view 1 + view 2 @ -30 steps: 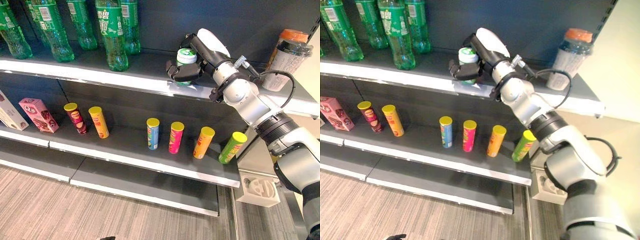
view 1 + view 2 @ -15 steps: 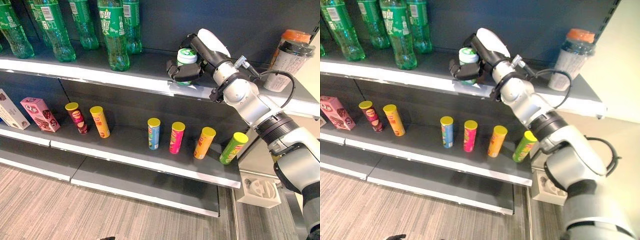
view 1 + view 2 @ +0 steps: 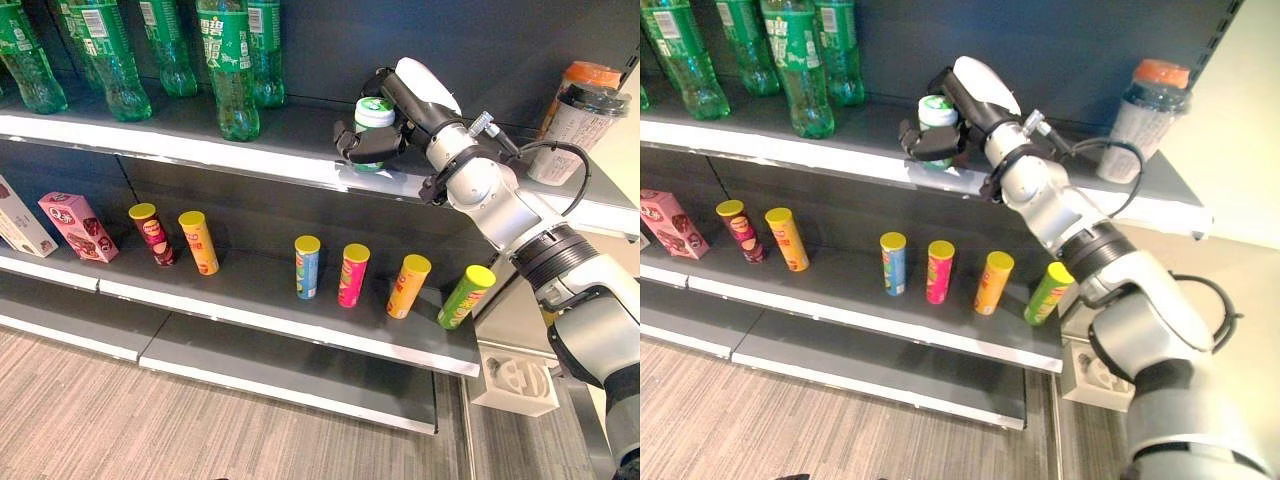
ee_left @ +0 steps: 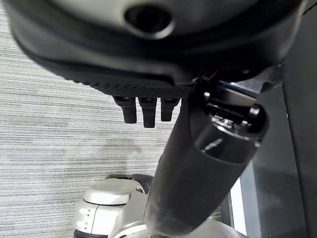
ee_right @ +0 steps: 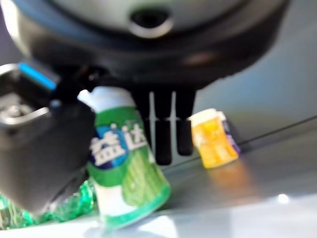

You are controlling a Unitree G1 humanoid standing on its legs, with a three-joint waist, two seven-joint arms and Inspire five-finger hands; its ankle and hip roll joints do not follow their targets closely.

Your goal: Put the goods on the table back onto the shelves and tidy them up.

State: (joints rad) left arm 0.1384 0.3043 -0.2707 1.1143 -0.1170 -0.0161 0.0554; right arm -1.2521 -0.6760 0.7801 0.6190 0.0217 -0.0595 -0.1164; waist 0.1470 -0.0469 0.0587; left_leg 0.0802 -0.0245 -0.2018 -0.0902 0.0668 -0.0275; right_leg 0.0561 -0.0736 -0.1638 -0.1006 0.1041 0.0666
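Observation:
A small green-and-white gum bottle [image 3: 373, 112] with a white cap stands on the upper shelf [image 3: 250, 150] near its front edge. My right hand [image 3: 408, 106] reaches in from the right and is shut on the bottle. In the right wrist view the gum bottle [image 5: 126, 168] leans a little between the thumb and the fingers [image 5: 163, 134], its base at the shelf surface. My left hand [image 4: 148, 69] hangs idle over the striped floor with relaxed fingers and holds nothing.
Several green soda bottles [image 3: 228, 60] stand at the left of the upper shelf, and an orange-lidded jar [image 3: 572, 112] at its right end. The lower shelf [image 3: 250, 300] carries several chip cans [image 3: 307, 266] and a pink box [image 3: 76, 227]. A small yellow container [image 5: 213, 139] stands beyond the gum bottle.
The view has shifted slightly. My right hand keeps its hold on the gum bottle at the same spot on the shelf.

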